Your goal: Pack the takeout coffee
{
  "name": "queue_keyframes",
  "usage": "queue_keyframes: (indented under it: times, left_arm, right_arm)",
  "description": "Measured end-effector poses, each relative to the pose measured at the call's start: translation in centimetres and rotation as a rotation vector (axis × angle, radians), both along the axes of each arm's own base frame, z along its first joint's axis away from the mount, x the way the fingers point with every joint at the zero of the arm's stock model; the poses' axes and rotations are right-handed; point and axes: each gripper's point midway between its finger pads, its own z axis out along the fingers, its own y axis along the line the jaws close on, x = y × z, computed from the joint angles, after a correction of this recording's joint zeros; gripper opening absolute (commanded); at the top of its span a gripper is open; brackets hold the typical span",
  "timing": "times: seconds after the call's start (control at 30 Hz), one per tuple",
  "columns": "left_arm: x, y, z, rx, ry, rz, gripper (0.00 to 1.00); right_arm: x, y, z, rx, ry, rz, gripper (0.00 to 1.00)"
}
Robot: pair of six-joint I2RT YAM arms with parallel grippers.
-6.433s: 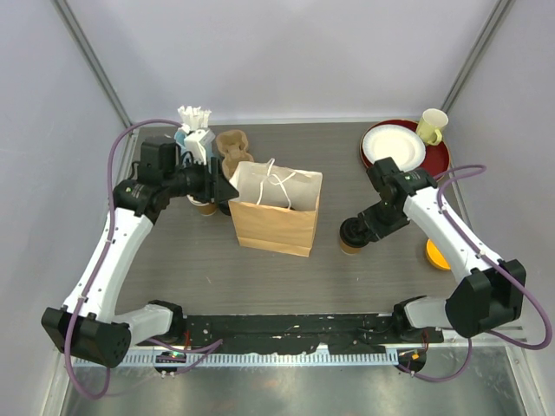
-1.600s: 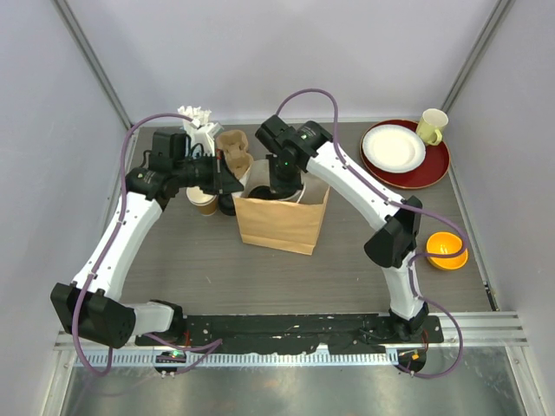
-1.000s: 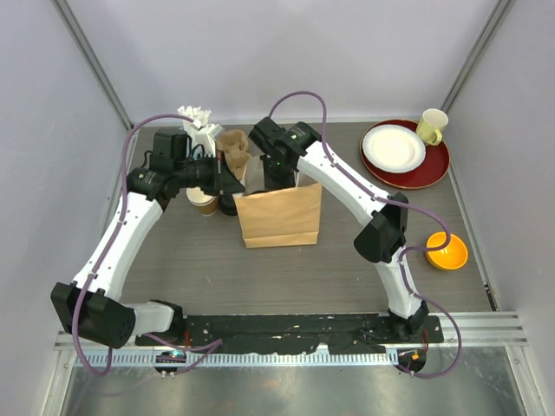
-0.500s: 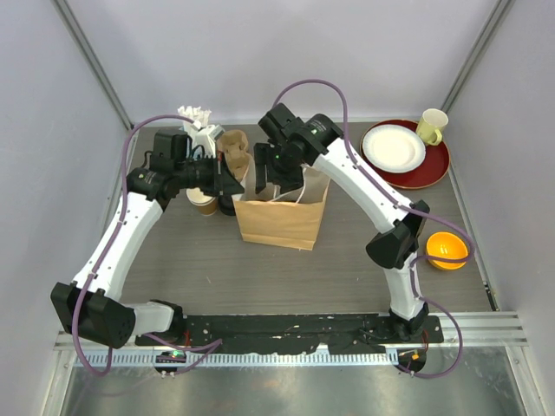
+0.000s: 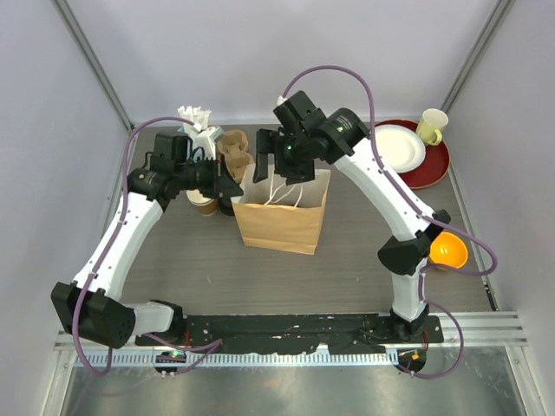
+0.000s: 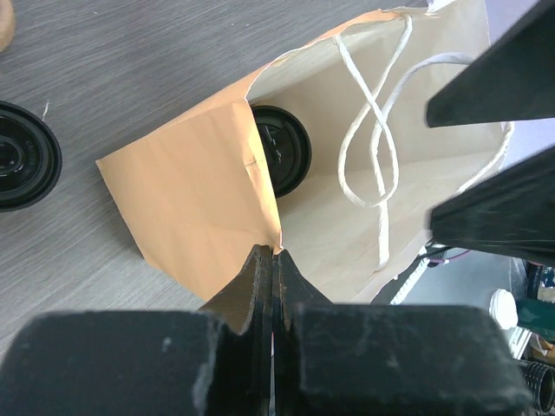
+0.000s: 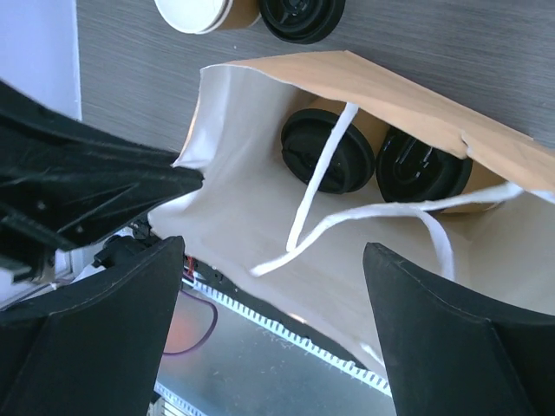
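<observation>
A brown paper bag (image 5: 277, 221) with white string handles stands open mid-table. Two takeout coffee cups with black lids stand inside it, side by side (image 7: 328, 150) (image 7: 423, 165); the left wrist view shows one of them (image 6: 282, 149). My right gripper (image 7: 274, 246) hangs open just above the bag's mouth (image 5: 280, 169), holding nothing. My left gripper (image 6: 270, 253) is shut on the bag's left rim (image 5: 231, 187) and keeps it spread.
An unlidded kraft cup (image 5: 205, 204) and loose black lids sit left of the bag. Behind them are a brown cup carrier (image 5: 232, 147) and a cup of straws (image 5: 195, 121). At the right are a red tray (image 5: 438, 160), a white plate (image 5: 395, 147), a yellow mug (image 5: 432, 126) and an orange bowl (image 5: 448, 250).
My right gripper has opened, leaving a lidded cup in the bag, and has risen out of the bag's mouth. The bag has straightened. The left gripper has closed on the bag's rim.
</observation>
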Motion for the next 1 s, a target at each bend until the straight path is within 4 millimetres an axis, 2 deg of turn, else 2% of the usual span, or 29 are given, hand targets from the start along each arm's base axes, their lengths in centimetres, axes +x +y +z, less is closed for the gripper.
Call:
queue_keyframes:
  times: [0.2,0.4,0.7,0.8,0.83,0.9,0.93,1.0]
  left_arm:
    - [0.1,0.1,0.0,0.008,-0.010,0.000,0.00]
    - [0.1,0.1,-0.1,0.010,-0.012,-0.001,0.00]
    - [0.1,0.1,-0.1,0.010,-0.012,-0.001,0.00]
    - [0.2,0.3,-0.1,0.010,-0.013,0.003,0.24]
    - [0.2,0.3,-0.1,0.011,-0.014,0.002,0.39]
    - [0.3,0.4,-0.1,0.009,-0.013,0.007,0.50]
    - [0.4,0.4,0.0,0.009,-0.013,0.011,0.60]
    - [0.5,0.5,0.2,0.006,-0.022,0.015,0.70]
  right_arm:
    - [-0.4,-1.0,3.4,0.058,-0.068,-0.009,0.90]
    - [-1.5,-2.4,5.6,0.093,-0.108,-0.014,0.90]
    - [-1.4,-2.4,9.2,0.242,-0.238,0.006,0.91]
    - [-0.8,-2.9,10.3,0.300,-0.301,-0.012,0.91]
    - [-0.6,-3.2,10.7,0.314,-0.319,-0.020,0.91]
    - [-0.1,-3.8,11.6,0.349,-0.372,-0.043,0.91]
    - [0.1,-4.1,12.0,0.362,-0.394,-0.053,0.91]
    - [0.6,-4.6,13.2,0.393,-0.440,-0.073,0.91]
